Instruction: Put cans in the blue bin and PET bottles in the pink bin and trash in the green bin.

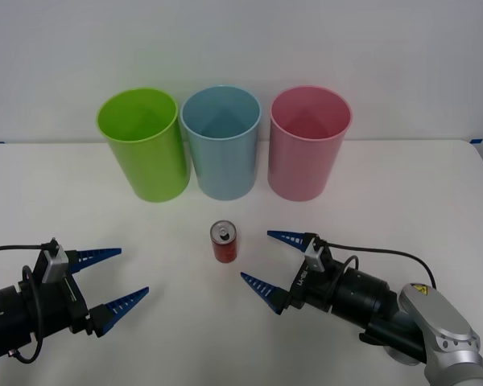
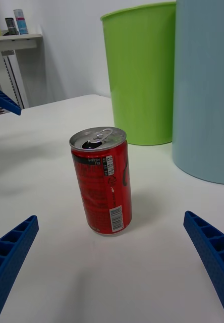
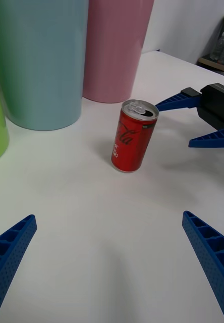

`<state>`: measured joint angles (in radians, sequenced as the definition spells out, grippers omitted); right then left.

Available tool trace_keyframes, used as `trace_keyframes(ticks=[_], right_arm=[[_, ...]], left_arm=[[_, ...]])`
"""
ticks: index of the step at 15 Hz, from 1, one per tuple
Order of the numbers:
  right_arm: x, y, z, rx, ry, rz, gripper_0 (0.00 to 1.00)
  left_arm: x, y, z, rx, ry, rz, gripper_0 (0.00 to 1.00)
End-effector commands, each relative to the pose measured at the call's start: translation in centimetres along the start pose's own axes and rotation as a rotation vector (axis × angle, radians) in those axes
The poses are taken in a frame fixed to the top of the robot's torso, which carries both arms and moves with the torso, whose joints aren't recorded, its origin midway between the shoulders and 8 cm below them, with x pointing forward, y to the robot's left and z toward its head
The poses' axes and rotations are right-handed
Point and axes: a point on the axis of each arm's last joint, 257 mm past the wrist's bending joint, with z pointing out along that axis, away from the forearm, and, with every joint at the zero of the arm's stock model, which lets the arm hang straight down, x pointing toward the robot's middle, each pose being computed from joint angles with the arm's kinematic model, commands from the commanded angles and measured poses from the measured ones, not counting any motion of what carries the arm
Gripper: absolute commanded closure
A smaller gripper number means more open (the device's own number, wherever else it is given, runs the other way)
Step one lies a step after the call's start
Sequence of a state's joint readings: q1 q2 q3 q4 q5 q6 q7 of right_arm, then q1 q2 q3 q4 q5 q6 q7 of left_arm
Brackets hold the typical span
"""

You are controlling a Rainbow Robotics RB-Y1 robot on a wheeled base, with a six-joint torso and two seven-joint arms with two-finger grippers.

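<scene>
Nothing is sorted yet: we see the can (image 1: 224, 242) upright on the tabletop (image 1: 402, 185), blue bin (image 1: 221, 143) waiting, both tools spread open, the right tool (image 1: 267, 259) nearest.

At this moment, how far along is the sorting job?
Nothing looks sorted yet. The small red drink can stands upright on the white table, in front of the tall light blue plastic bin. The right gripper is open beside it, not touching; the left gripper waits open. Grasping and dropping remain.

Bright, even overhead light; soft faint shadows, sharp focus.
</scene>
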<state>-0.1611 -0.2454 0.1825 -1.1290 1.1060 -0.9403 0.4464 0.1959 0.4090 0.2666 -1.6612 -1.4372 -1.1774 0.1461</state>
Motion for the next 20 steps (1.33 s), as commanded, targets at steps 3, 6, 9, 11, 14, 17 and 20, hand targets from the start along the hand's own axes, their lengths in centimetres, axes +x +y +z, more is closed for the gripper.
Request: trace_keyframes(ticks=[3, 6, 9, 11, 14, 17, 20], right_arm=[[0.0, 0.0, 0.0, 0.000, 0.000, 0.000, 0.00], [0.0, 0.0, 0.0, 0.000, 0.000, 0.000, 0.00], [0.0, 0.0, 0.0, 0.000, 0.000, 0.000, 0.00], [0.0, 0.0, 0.0, 0.000, 0.000, 0.000, 0.00], [0.0, 0.0, 0.0, 0.000, 0.000, 0.000, 0.00], [0.0, 0.0, 0.0, 0.000, 0.000, 0.000, 0.00], [0.0, 0.0, 0.0, 0.000, 0.000, 0.000, 0.00]], left_arm=[[-0.5, -0.8, -1.7, 0.014, 0.064, -0.067, 0.00], [-0.8, -1.2, -1.9, 0.020, 0.064, -0.091, 0.00], [-1.1, -1.5, -2.8, 0.023, 0.064, -0.114, 0.00], [-1.5, -1.5, -3.5, 0.011, 0.065, -0.153, 0.00], [-2.4, -1.8, -4.7, -0.019, 0.083, -0.219, 0.00], [-2.5, -2.0, -5.7, -0.036, 0.090, -0.254, 0.00], [-2.4, -2.1, -7.1, -0.052, 0.091, -0.288, 0.00]])
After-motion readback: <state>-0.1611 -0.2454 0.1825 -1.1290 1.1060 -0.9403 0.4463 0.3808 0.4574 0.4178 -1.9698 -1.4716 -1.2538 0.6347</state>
